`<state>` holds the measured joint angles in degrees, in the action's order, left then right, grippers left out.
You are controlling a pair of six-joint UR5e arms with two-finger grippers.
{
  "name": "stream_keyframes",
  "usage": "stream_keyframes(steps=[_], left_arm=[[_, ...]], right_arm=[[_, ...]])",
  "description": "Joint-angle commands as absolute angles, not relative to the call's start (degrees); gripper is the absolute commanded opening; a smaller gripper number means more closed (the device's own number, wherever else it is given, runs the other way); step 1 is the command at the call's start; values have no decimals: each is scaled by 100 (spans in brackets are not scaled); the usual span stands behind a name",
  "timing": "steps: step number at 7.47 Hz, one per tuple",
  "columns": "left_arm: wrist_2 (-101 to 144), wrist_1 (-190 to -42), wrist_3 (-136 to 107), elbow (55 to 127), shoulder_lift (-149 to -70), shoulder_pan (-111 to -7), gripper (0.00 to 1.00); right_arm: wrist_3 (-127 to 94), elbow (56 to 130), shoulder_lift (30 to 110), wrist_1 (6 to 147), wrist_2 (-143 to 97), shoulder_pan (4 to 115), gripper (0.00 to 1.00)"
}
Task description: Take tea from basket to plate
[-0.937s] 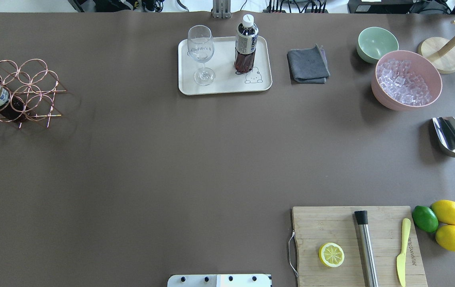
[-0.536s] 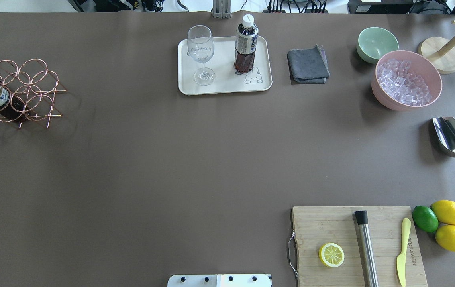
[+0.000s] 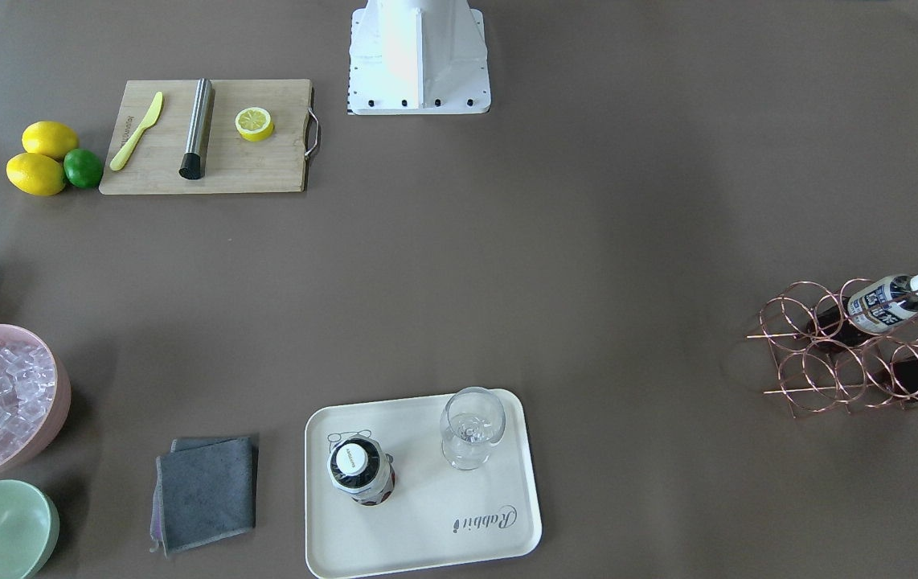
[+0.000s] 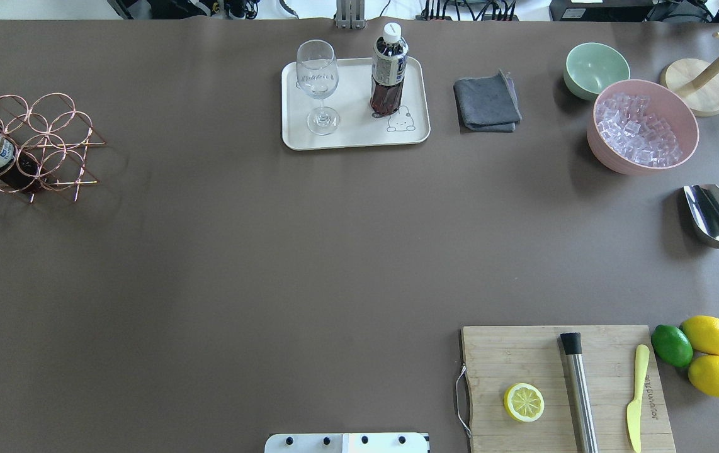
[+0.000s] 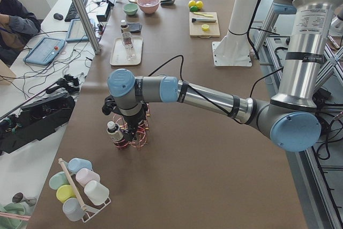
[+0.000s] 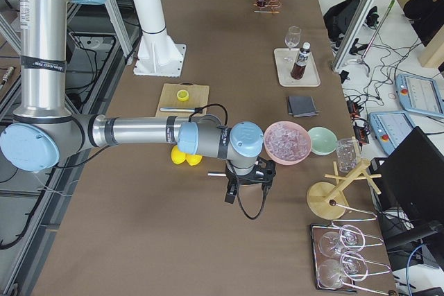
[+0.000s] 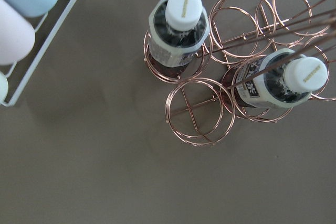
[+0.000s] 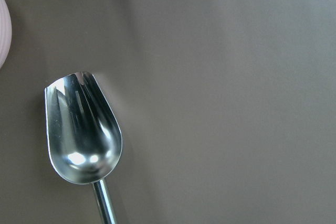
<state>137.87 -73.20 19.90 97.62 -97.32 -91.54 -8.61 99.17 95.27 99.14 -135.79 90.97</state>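
One tea bottle (image 4: 388,69) stands upright on the cream plate (image 4: 353,119), next to a wine glass (image 4: 317,82); the front view shows the bottle (image 3: 358,470) and the plate (image 3: 427,523) too. The copper wire basket (image 4: 45,145) sits at the table's far left and holds two more tea bottles (image 7: 178,30) (image 7: 283,80). In the exterior left view my left gripper (image 5: 129,130) hangs just above the basket (image 5: 138,138). In the exterior right view my right gripper (image 6: 244,179) hangs low over the table. I cannot tell whether either is open or shut.
A grey cloth (image 4: 486,104), a green bowl (image 4: 595,69) and a pink bowl of ice (image 4: 643,126) lie right of the plate. A metal scoop (image 8: 84,129) lies under my right wrist. A cutting board (image 4: 523,352) with tools, lemons and a lime is front right. A cup rack (image 5: 77,186) stands beyond the basket.
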Motion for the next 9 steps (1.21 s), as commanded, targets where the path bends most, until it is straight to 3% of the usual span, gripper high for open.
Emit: stream_keyframes(steps=[1,6,9], left_arm=[[14150,-7313,1468,9633,-9422,-9193,98],[14046,-7794,1468,8975,-9430,-9185,97],[13677,-7910,1266,8965,-9466,-9062,96]], right_arm=[[-861,9923,9527,9914,-13579,9097,100],[-861,9923,9527,9914,-13579,9097,100],[-861,9932,9527,9914,-13579,9097,100]])
